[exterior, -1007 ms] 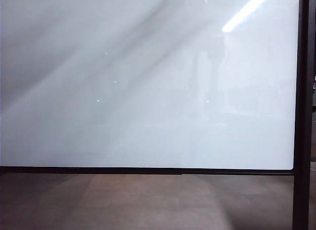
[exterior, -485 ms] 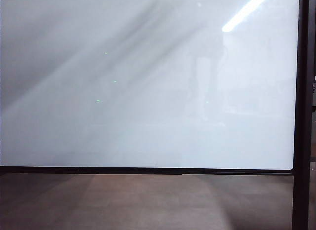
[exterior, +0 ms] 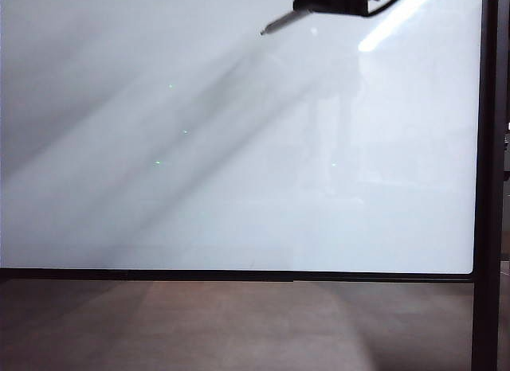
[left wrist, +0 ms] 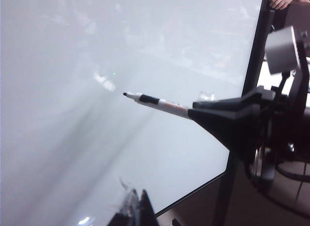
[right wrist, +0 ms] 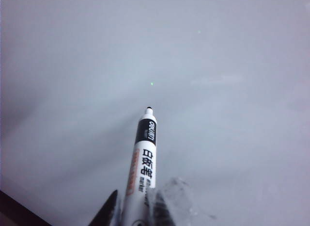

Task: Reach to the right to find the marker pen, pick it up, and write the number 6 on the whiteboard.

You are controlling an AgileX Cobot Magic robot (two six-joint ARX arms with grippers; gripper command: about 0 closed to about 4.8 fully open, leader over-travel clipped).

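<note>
Two of the three steps are judged complete: the marker pen [right wrist: 142, 173] is found and picked up, pinched between the right gripper [right wrist: 138, 211] fingers, tip forward and apparently just short of the whiteboard [exterior: 239, 164] near its top edge. Writing remains — no number 6 is visible. Next move: press the tip squarely onto the glossy surface without slipping. Left gripper [left wrist: 137, 209] is held high, facing the board, its fingertips close together, nothing seen between them. Brown floor lies below the black frame.
</note>
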